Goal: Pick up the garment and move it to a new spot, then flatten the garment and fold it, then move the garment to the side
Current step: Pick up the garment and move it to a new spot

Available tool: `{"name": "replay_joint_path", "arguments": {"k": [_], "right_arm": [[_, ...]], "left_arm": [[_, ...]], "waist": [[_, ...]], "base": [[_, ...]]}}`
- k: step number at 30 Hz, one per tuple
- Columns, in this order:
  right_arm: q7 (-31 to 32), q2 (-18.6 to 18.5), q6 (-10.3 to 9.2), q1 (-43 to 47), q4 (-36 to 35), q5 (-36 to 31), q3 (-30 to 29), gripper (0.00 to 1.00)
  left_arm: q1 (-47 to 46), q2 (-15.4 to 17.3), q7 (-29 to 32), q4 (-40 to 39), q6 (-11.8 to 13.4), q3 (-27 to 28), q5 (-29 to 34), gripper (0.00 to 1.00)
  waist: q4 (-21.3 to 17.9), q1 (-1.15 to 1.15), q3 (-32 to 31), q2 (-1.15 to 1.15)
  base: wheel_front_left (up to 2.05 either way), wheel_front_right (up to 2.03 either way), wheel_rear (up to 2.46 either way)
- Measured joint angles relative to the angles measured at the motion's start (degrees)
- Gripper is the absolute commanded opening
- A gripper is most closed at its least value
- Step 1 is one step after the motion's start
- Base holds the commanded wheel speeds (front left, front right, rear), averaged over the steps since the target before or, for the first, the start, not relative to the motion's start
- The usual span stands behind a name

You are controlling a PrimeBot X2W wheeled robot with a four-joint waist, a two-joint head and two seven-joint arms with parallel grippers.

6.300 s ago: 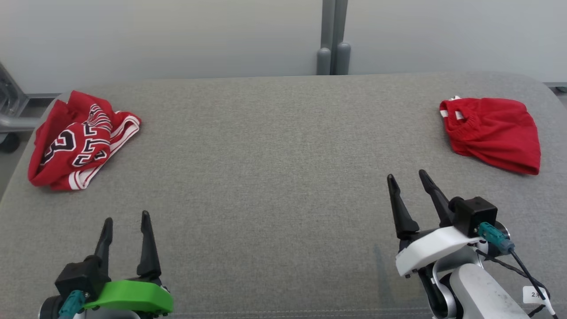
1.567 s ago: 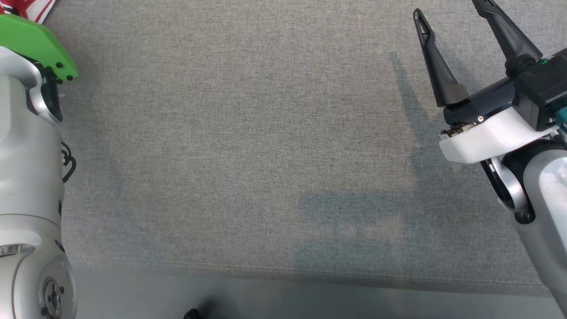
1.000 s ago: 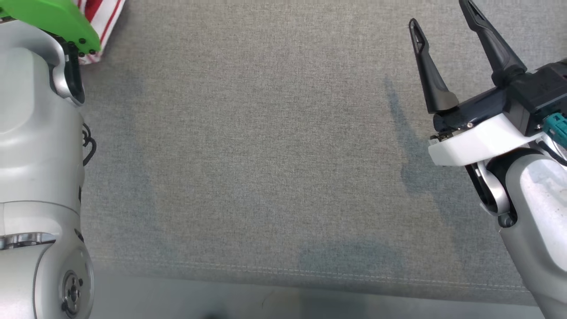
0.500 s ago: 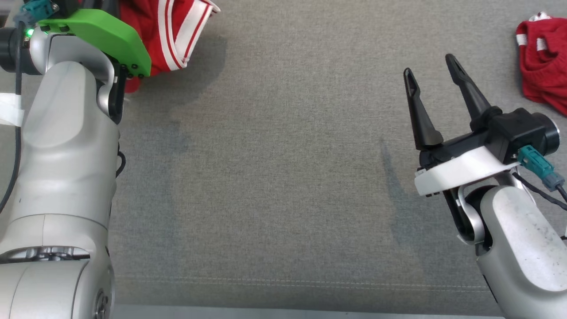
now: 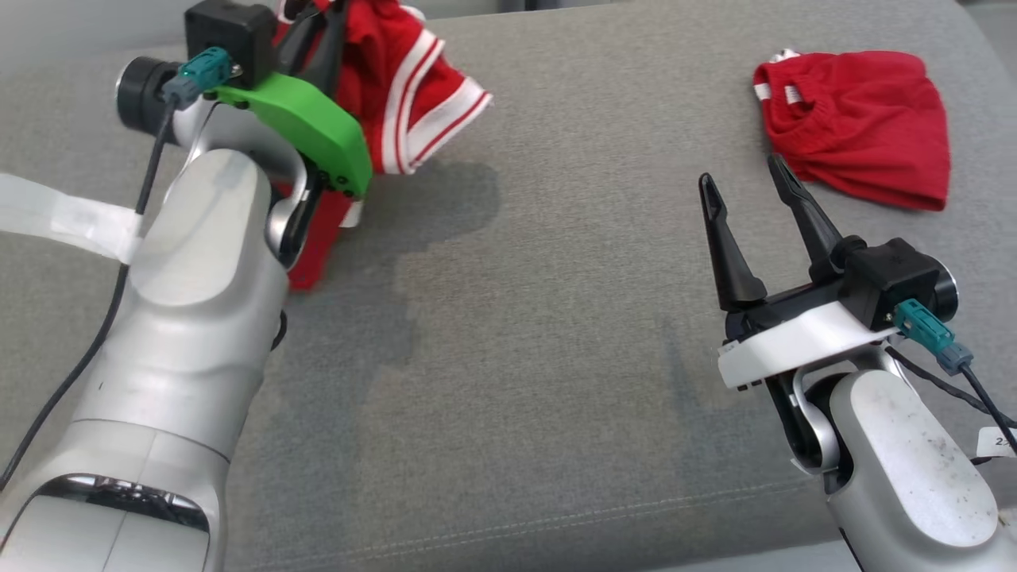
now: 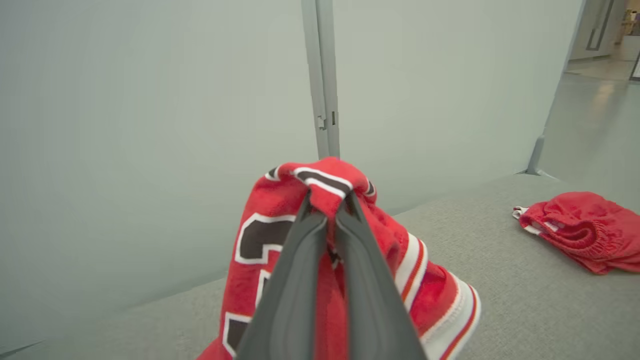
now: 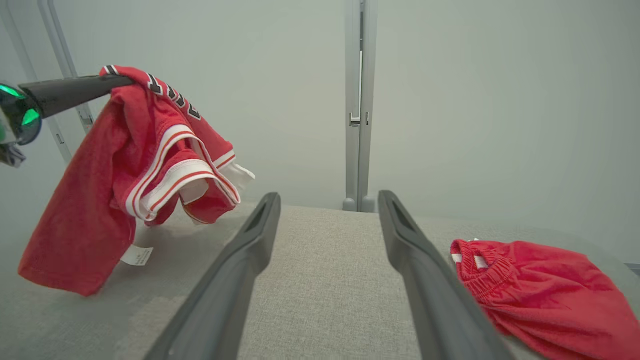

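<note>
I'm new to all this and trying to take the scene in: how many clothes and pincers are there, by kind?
Red jersey, hanging from the left pincer: 1
Red shorts, lying on the grey table: 1
Pincers, the left pincer and the right pincer: 2
Total: 4

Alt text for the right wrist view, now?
The left hand holds a red jersey with white trim, hanging bunched over the grey padded table. The open right hand rises in front; a second red garment lies at lower right.
</note>
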Motion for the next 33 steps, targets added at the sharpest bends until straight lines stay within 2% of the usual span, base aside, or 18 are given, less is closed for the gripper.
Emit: {"name": "replay_joint_path", "arguments": {"k": [5,14,18,23,24,25,26,27,33], "right_arm": [[-0.4,0.6,0.01,0.1,0.8,0.1,0.7,1.00],[-1.3,0.7,0.02,1.4,1.3,0.6,0.2,1.00],[-1.5,0.8,0.02,1.4,1.3,0.6,0.2,1.00],[-1.9,0.8,0.03,1.4,1.8,0.6,0.1,1.00],[-1.9,0.8,0.04,1.4,2.0,0.6,0.1,1.00],[-1.9,0.8,0.04,1.4,2.1,0.6,0.1,1.00],[-1.9,0.8,0.13,1.4,2.1,0.6,0.3,1.00],[-1.9,1.0,0.30,1.4,2.2,0.6,0.4,1.00],[-2.4,1.0,0.33,1.4,3.2,0.6,0.2,1.00]], "left_arm": [[0.1,0.0,0.0,-7.3,0.0,-7.7,-4.6,0.00],[8.6,0.1,3.8,-9.0,0.0,-16.1,-7.7,0.00],[12.1,0.2,4.2,-7.3,0.0,-17.1,-7.7,0.00],[14.7,0.4,4.1,-5.9,1.2,-18.0,-7.7,0.02],[15.2,0.4,4.1,-5.5,1.6,-18.1,-7.7,0.11],[15.7,0.5,4.0,-5.3,1.9,-18.2,-7.7,0.33],[16.1,0.5,3.8,-5.0,2.6,-18.1,-7.7,0.71],[16.4,0.5,3.5,-4.8,2.9,-18.0,-7.7,1.00],[16.8,0.5,1.5,-5.5,4.5,-17.1,-8.8,1.00]], "waist": [[-4.2,0.00,-1.3,0.00],[-10.9,0.00,-2.2,0.00],[-11.7,0.00,-1.9,0.00],[-10.8,0.00,-1.7,0.00],[-10.6,0.00,-1.7,0.00],[-10.4,0.00,-1.7,0.00],[-10.2,0.00,-1.7,0.00],[-10.1,0.00,-1.7,0.00],[-9.3,0.00,-1.9,0.00]], "base": [[0.00,0.00,0.00],[0.00,0.00,0.00],[0.00,0.00,0.00],[0.00,0.00,0.00],[0.00,0.00,0.00],[0.00,0.00,0.00],[0.00,0.00,0.00],[0.00,0.00,0.00],[0.00,0.00,0.00]]}}
